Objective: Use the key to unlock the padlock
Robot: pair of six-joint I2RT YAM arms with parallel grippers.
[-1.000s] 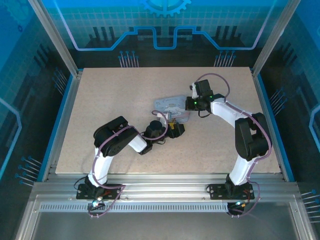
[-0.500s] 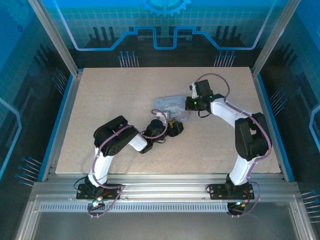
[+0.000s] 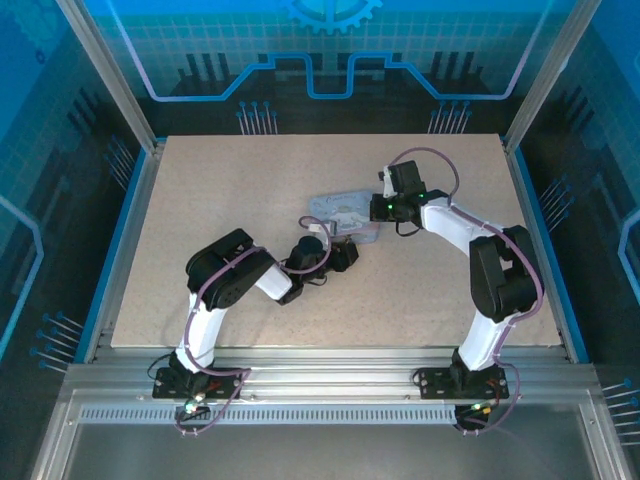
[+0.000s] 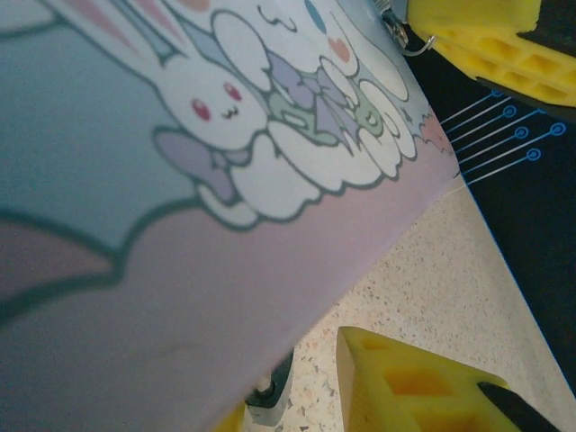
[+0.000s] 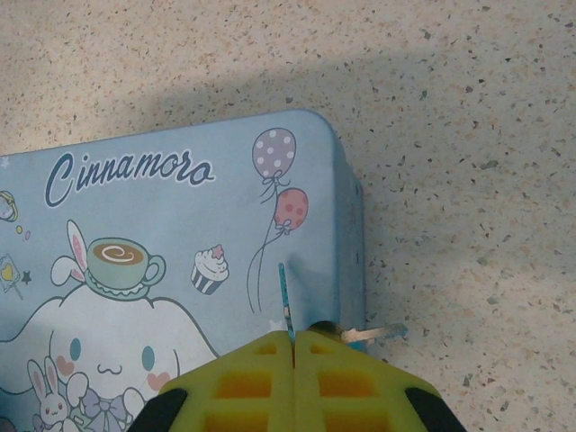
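The pale blue cartoon tin (image 3: 338, 207) lies mid-table. My right gripper (image 3: 373, 208) sits at its right end. In the right wrist view its yellow fingers (image 5: 342, 382) are pressed together, shut on the key (image 5: 284, 297), a thin blade seen edge-on over the tin's lid (image 5: 162, 225). A silver metal tab (image 5: 373, 334) juts past the tin's side beside them. My left gripper (image 3: 345, 252) is at the tin's front edge. In the left wrist view a small grey piece, seemingly the padlock (image 4: 270, 396), peeks from under the tin (image 4: 180, 180), between the left gripper's (image 4: 292, 382) narrowly open fingers.
The speckled beige table (image 3: 220, 200) is bounded by blue side rails (image 3: 120, 230) and metal posts. The right gripper's yellow fingers (image 4: 477, 36) show beyond the tin's far corner in the left wrist view. Both arm bases sit on the near rail.
My left gripper has shifted slightly left toward the tin's front edge and its jaws have narrowed. The right arm and the tin have stayed put.
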